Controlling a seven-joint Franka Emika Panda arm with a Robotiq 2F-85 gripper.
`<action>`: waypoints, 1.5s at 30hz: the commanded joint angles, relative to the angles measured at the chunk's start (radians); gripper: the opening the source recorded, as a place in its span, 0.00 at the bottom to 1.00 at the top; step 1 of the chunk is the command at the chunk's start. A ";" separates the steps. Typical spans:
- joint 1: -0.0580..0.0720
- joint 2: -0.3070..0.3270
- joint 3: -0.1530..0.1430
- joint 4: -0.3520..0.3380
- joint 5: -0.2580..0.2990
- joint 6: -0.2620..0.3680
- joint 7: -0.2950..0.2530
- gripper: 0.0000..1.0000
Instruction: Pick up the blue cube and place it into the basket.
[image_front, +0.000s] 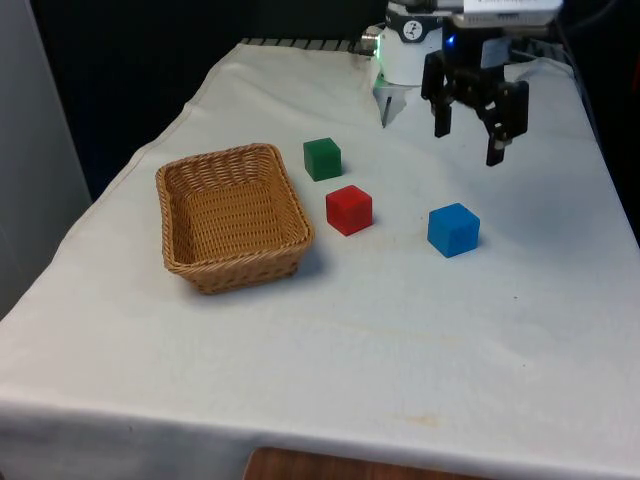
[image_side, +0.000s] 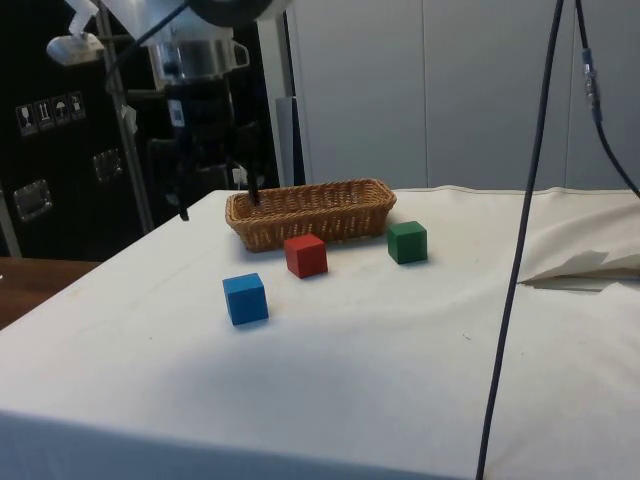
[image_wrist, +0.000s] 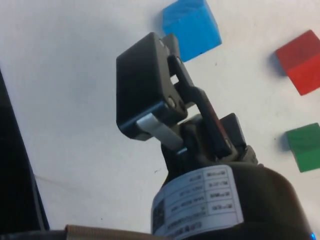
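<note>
The blue cube (image_front: 453, 229) sits on the white cloth at the front view's right of the red cube, nothing touching it. It lies nearest the side camera (image_side: 245, 298). My black gripper (image_front: 468, 140) hangs in the air beyond the blue cube, towards the robot's end, well above the cloth. Its fingers are spread open with nothing between them. In the side view the gripper (image_side: 218, 197) hovers in front of the basket's end. The woven basket (image_front: 180, 222) stands empty at the front view's left. The wrist view has the blue cube (image_wrist: 192, 27) just past the gripper.
A red cube (image_front: 349, 209) lies between the basket and the blue cube. A green cube (image_front: 322, 158) sits a little farther back beside the basket's far corner. A dark cable (image_side: 520, 250) hangs down in the side view.
</note>
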 joint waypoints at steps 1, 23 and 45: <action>0.001 0.000 0.002 -0.008 0.010 0.018 0.006 1.00; 0.018 0.065 0.005 -0.087 -0.010 0.201 0.104 1.00; 0.013 0.155 0.008 -0.070 -0.006 0.247 0.092 1.00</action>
